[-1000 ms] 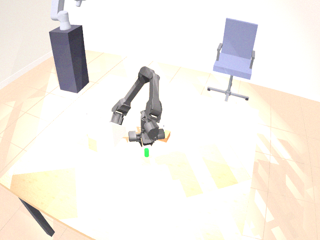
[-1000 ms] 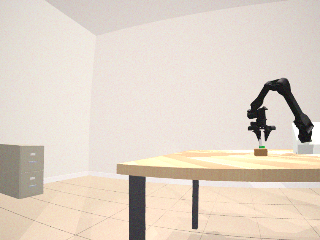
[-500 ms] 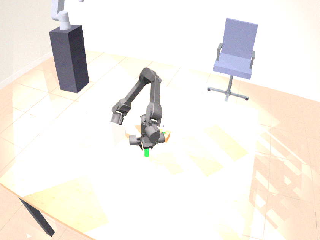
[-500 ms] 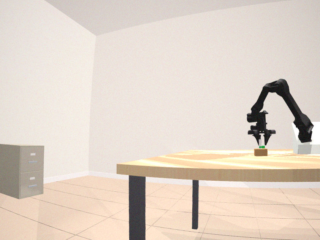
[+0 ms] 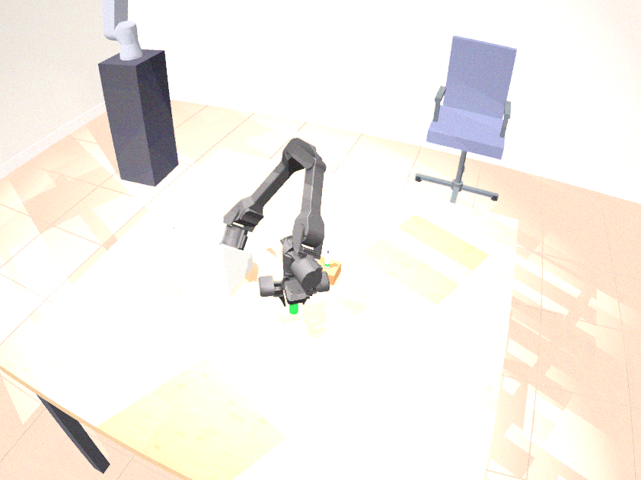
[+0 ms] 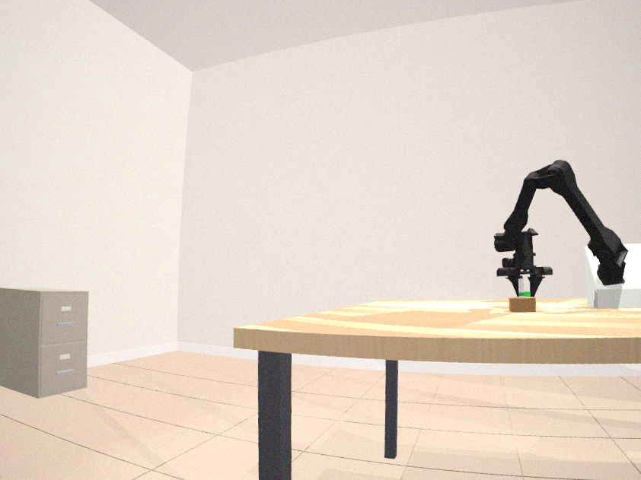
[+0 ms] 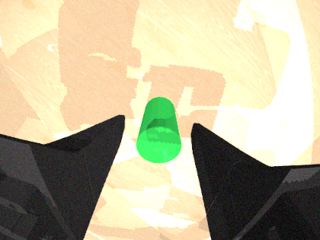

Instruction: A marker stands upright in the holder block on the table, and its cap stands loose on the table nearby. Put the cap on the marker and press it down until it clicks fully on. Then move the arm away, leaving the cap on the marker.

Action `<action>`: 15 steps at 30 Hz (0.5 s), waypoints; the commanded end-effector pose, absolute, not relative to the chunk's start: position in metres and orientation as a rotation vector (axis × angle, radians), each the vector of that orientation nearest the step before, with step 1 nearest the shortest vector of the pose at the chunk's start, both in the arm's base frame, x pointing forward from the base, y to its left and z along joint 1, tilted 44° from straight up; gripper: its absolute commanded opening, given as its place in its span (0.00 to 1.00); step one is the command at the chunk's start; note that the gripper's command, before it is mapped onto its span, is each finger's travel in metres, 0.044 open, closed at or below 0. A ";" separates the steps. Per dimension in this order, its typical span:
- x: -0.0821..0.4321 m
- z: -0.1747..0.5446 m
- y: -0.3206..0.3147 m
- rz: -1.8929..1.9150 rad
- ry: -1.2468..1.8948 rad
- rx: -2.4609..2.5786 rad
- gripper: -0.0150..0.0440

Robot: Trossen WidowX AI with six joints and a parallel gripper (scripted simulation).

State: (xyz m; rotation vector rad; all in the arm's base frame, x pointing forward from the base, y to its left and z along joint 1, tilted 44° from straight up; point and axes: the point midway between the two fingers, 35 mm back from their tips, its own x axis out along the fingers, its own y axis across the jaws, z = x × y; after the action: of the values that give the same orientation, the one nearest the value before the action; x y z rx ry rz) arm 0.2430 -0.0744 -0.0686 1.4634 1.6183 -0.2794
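Observation:
The green cap (image 5: 293,308) (image 6: 527,294) (image 7: 158,145) stands upright on the table. My gripper (image 5: 294,302) (image 6: 525,294) (image 7: 158,125) points down over it and is partly open. In the wrist view the cap is between the two black fingers, with a gap on each side, so neither finger touches it. The white marker (image 5: 326,260) (image 6: 522,284) stands upright in the orange-brown holder block (image 5: 333,273) (image 6: 522,304), behind and to the right of the gripper in the top view. The arm partly hides the block there. The wrist view does not show marker or block.
A white angular box (image 5: 233,271) (image 6: 607,297) stands at the arm's base on the table (image 6: 427,346). Beyond the table are a blue chair (image 5: 473,87) and a dark pedestal (image 5: 139,122) bearing a grey arm. A filing cabinet (image 6: 64,335) stands far left in the exterior view.

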 end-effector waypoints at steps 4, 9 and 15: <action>0.243 -0.076 -0.066 -0.278 1.620 1.471 0.65; 0.243 -0.079 -0.063 -0.278 1.620 1.471 0.61; 0.243 -0.079 -0.063 -0.278 1.620 1.471 0.44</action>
State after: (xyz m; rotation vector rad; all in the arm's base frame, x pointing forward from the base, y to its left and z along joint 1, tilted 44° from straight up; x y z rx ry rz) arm 0.2428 -0.0637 -0.0785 1.4658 1.6223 -0.2782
